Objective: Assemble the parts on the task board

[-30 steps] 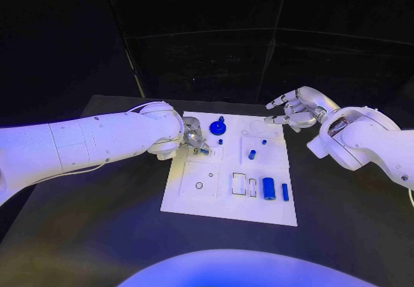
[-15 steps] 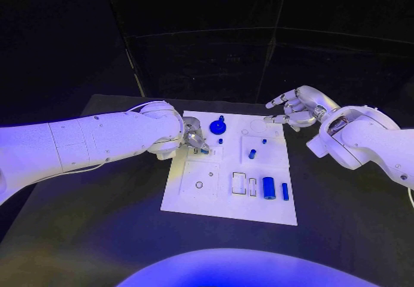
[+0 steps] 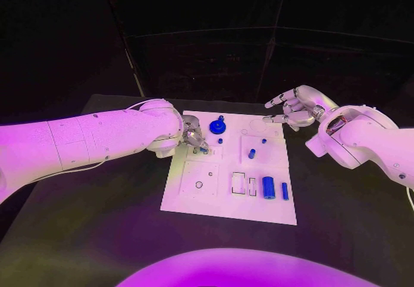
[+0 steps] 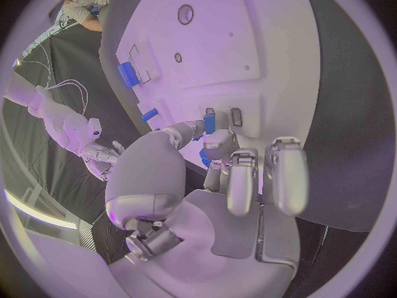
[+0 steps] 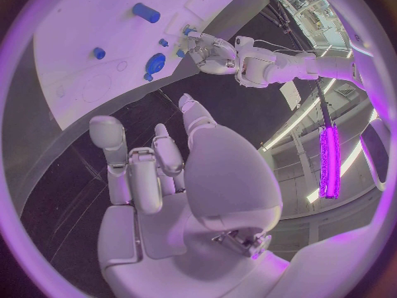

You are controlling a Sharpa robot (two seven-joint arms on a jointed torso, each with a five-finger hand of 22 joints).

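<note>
The white task board (image 3: 226, 197) lies mid-table. My left hand (image 3: 194, 137) sits over its far left part and pinches a small blue part (image 4: 209, 122) between thumb and a finger, right at two small slots (image 4: 235, 116). My right hand (image 3: 293, 107) hovers off the board's far right corner, fingers apart and holding nothing. On the board stand a blue round knob (image 3: 218, 127), a blue peg (image 3: 252, 153) and a smaller one (image 3: 264, 142). A blue cylinder (image 3: 269, 188) and a slim blue bar (image 3: 285, 191) lie near the front right.
Rectangular recesses (image 3: 238, 183) and a round hole (image 3: 199, 185) mark the board's front half. Black table (image 3: 95, 227) surrounds the board on all sides. My left forearm (image 3: 86, 143) crosses the table's left side.
The right hand has stayed still off the board's corner. The left hand stays over the slots with the small part.
</note>
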